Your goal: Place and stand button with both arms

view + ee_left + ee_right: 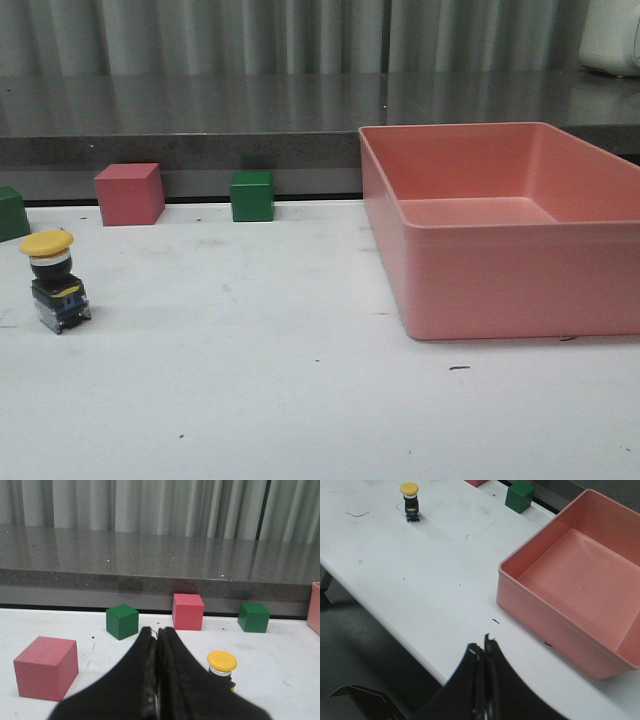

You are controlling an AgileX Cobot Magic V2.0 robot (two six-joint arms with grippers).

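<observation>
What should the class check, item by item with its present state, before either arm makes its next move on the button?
1. Button upright on the table, yellow cap up: ok.
2. Left hand shut and holding nothing: ok.
3. Right hand shut and holding nothing: ok.
4. Button outside the pink bin: ok.
5. Cubes, such as the pink cube, apart from the button: ok.
6. Button steady on its base: ok.
</observation>
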